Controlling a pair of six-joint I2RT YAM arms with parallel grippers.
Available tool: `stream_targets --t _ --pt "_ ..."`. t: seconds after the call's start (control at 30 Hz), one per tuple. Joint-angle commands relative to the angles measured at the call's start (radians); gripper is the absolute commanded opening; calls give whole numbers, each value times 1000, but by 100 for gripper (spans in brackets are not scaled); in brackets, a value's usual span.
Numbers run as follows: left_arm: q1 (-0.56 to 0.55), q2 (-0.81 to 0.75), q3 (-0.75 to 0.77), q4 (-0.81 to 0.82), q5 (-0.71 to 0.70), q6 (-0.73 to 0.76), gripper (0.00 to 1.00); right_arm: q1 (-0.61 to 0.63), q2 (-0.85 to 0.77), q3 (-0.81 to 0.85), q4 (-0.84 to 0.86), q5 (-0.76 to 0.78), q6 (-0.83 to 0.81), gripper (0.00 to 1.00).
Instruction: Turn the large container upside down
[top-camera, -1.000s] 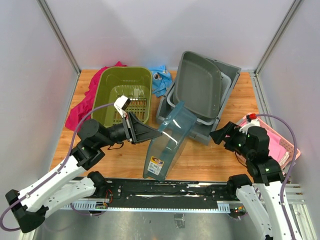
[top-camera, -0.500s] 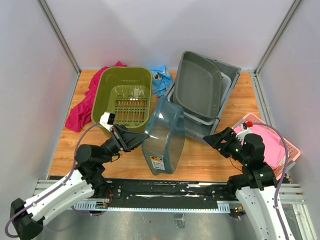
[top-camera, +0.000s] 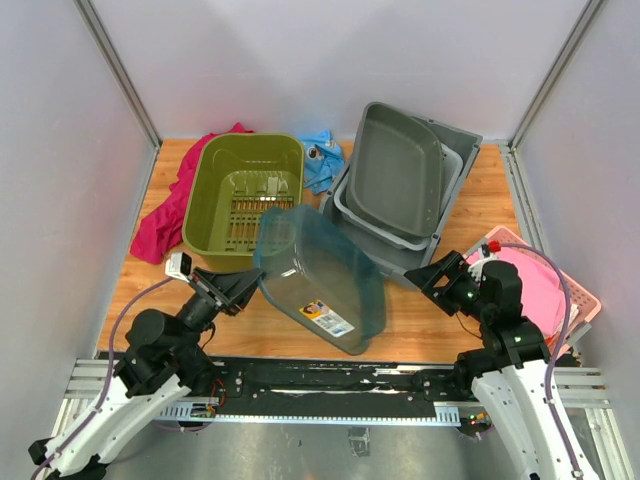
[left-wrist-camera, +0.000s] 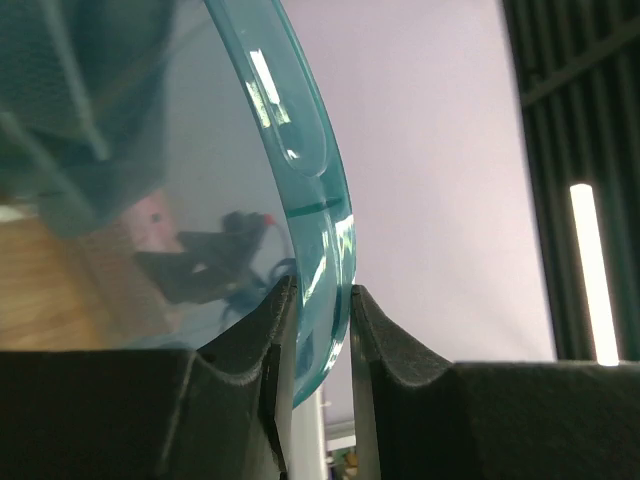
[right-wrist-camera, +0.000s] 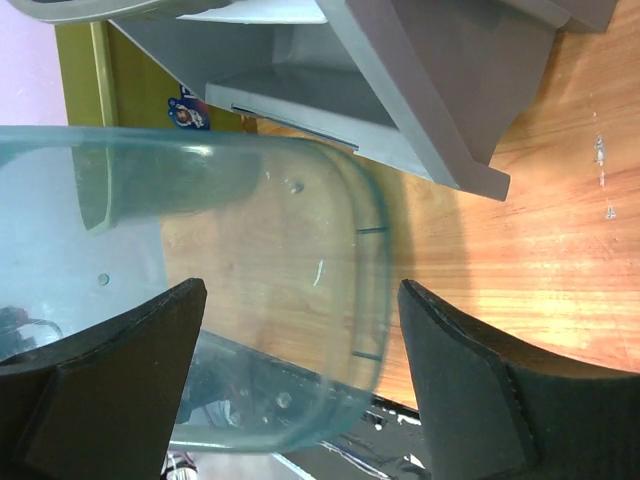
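Note:
The large container (top-camera: 320, 275) is a clear blue-green plastic bin. It lies tilted across the front middle of the table, its white-labelled end toward the near edge. My left gripper (top-camera: 245, 287) is shut on its left rim. In the left wrist view the two pads pinch the curved rim (left-wrist-camera: 322, 240), with the gripper (left-wrist-camera: 322, 345) low in the frame. My right gripper (top-camera: 437, 277) is open and empty, just right of the container and apart from it. In the right wrist view the container (right-wrist-camera: 200, 250) fills the space ahead of that gripper (right-wrist-camera: 300, 330).
An olive green basket (top-camera: 245, 190) stands behind the container at the left. Stacked grey bins (top-camera: 400, 180) lean at the back right and show in the right wrist view (right-wrist-camera: 380, 80). A pink cloth (top-camera: 165, 215), a blue cloth (top-camera: 322, 160) and a pink tray (top-camera: 560, 290) lie around.
The container has swung from standing steeply on end to lying low and slanted. My left arm has pulled back toward the near left with the rim in its grip. The right gripper barely moved.

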Motion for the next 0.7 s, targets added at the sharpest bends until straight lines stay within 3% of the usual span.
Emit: stream_targets --t 0.0,0.27,0.33,0.4,0.5,0.53,0.57,0.67 --pt "-6 28 -3 -355 8 84 0 22 21 -28 40 0 21 80" --pt "-6 94 -28 -379 141 190 0 22 37 -37 50 2 23 82" --pt "-6 121 -22 -406 169 223 7 21 36 -40 49 8 23 83" --pt "-6 146 7 -465 162 248 31 22 36 -38 50 11 22 83" --pt "-6 177 97 -593 68 288 77 22 39 -35 50 12 12 84" --pt "-6 187 130 -636 43 301 87 22 41 -32 49 12 7 84" --pt "-6 198 164 -675 4 313 96 22 43 -30 47 13 1 84" --pt "-6 240 256 -763 -108 346 99 22 53 -15 27 18 -26 84"
